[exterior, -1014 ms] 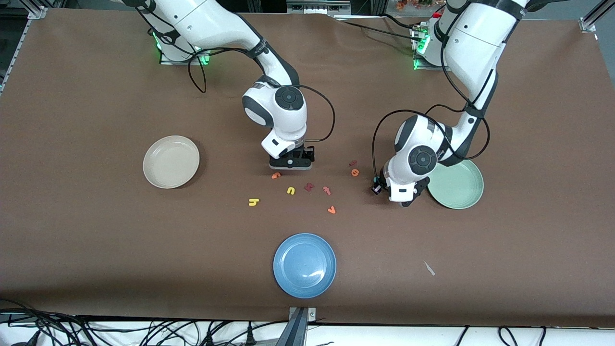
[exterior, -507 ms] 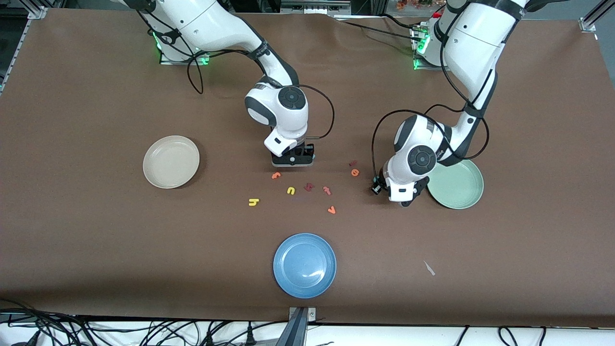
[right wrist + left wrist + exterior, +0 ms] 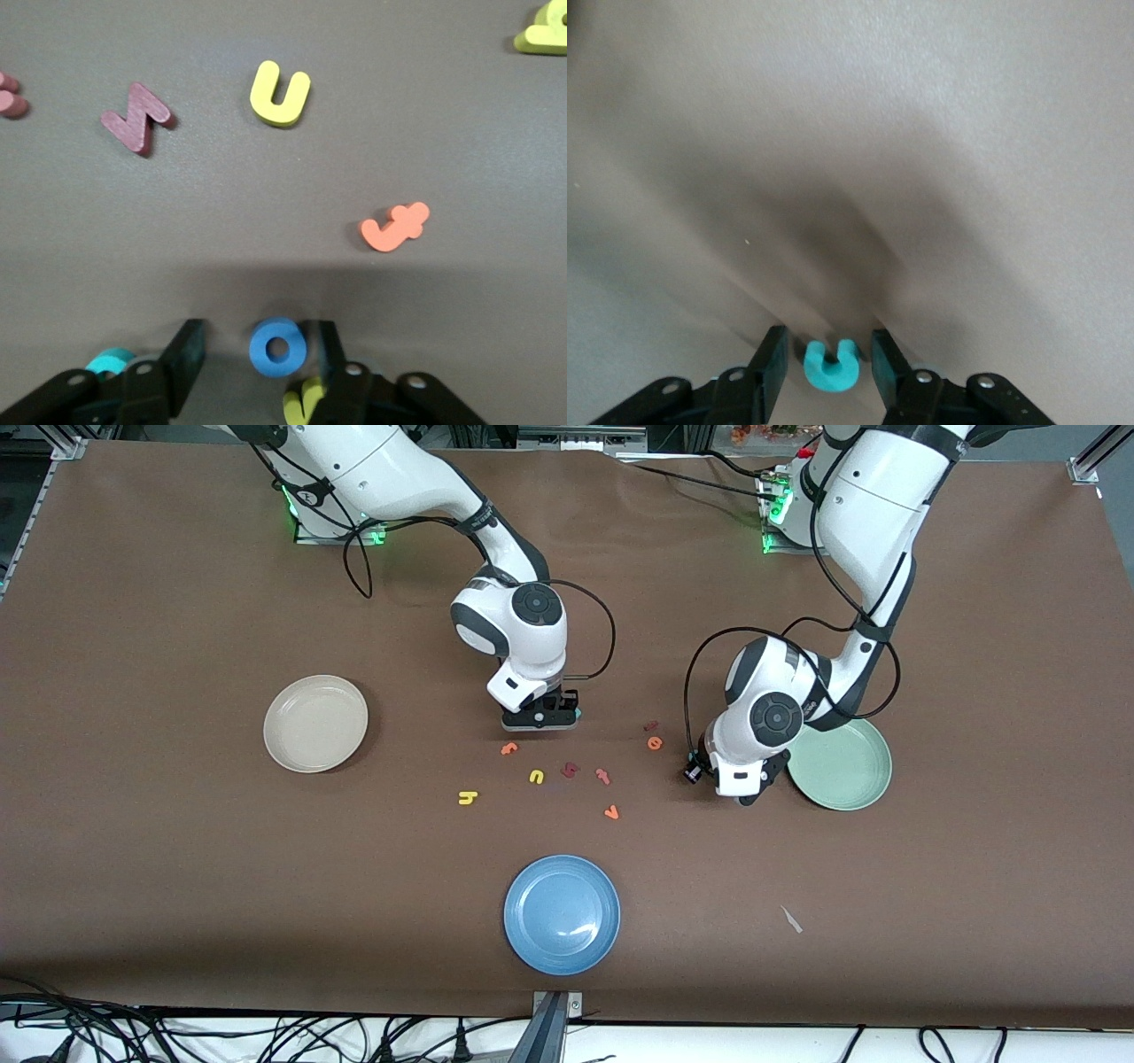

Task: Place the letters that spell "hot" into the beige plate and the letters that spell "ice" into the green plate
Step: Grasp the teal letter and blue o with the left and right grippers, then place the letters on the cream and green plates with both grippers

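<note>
Right gripper (image 3: 540,726) straddles the blue o (image 3: 259,351); left gripper (image 3: 751,795) straddles the teal c (image 3: 830,379).

The right jaws stand on either side of the o without touching it, at the letter cluster's twelve o'clock. A yellow letter (image 3: 301,403) lies just beside one finger and could be pinched or dragged along to the beige plate (image 3: 315,724), at the table's nine o'clock. The left fingers stand open around the c, low over bare table, just short of the green plate (image 3: 850,779) at three o'clock; letting go here would probably miss the rim.
</note>
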